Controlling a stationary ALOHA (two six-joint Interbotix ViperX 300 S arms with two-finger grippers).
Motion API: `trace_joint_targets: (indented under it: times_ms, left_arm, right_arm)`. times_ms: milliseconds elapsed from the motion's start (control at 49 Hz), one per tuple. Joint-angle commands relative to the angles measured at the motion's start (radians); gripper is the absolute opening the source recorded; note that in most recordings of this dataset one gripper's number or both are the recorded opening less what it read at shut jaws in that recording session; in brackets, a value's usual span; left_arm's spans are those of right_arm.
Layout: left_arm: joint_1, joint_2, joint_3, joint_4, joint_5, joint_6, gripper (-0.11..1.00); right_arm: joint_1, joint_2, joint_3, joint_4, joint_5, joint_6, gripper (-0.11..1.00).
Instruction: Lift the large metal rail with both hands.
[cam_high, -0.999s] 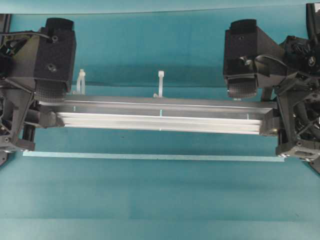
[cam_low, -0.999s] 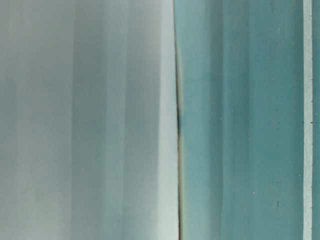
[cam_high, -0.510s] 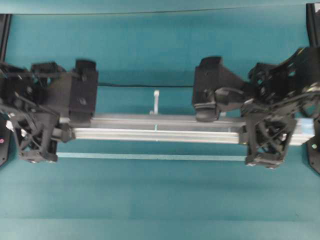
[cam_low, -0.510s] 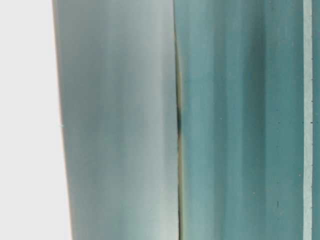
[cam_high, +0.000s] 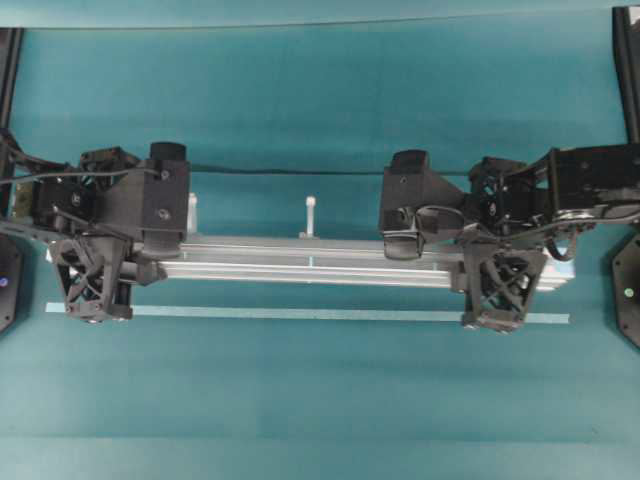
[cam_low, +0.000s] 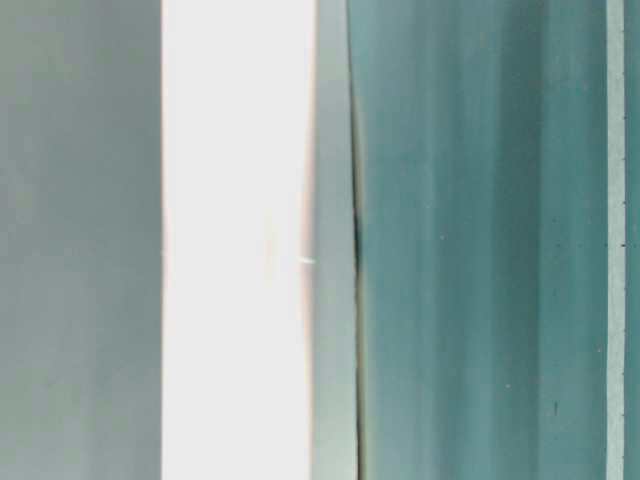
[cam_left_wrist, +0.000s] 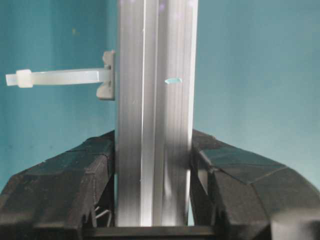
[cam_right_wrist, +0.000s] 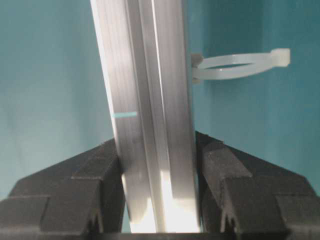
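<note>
**Both End Effectors Clamped on the Rail, One Near Each End**

Nearest the wrist cameras, the grip itself fills the view. In the left wrist view the left end effector (cam_left_wrist: 154, 200) has its two black fingers (cam_left_wrist: 65, 185) pressed flat against opposite sides of the large metal rail (cam_left_wrist: 155, 115), which runs straight up between them. The right wrist view shows the same on the other side: the right end effector (cam_right_wrist: 159, 200) is clamped on the rail's grooved faces, with a slight tilt of the bar in that picture. Squeezing across the narrow width, not along the length, looks chosen so the grooved sides give the pads flat faces to bear on.

Just beyond each grip a white cable-tie peg (cam_left_wrist: 60, 77) juts sideways from the rail; each end effector sits clear of its peg, probably so nothing gets crushed.

From overhead, the rail (cam_high: 310, 265) lies level across the middle of the teal counter (cam_high: 320, 400), held near both ends. That spread shares the load and should keep a long bar from tipping. A thin pale strip (cam_high: 300, 314) lies parallel, near the rail, on the counter. Whether the rail is touching the counter or just above it cannot be told here.

The table-level view is a blur of pale and teal bands and settles nothing.
</note>
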Motion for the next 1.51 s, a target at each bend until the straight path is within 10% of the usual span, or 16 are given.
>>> trace_joint_targets:
  times_ms: [0, 673, 1488]
  left_arm:
    - [0.011, -0.015, 0.029, 0.005, -0.060, -0.006, 0.35]
    - [0.012, 0.232, 0.173, 0.005, -0.365, -0.012, 0.35]
    - [0.008, 0.305, 0.175, 0.005, -0.416, -0.032, 0.35]
  right_arm:
    - [0.003, 0.005, 0.025, 0.003, -0.055, -0.005, 0.39]
    - [0.003, 0.092, 0.221, -0.003, -0.344, -0.005, 0.39]
    - [0.012, 0.132, 0.299, -0.006, -0.492, 0.000, 0.39]
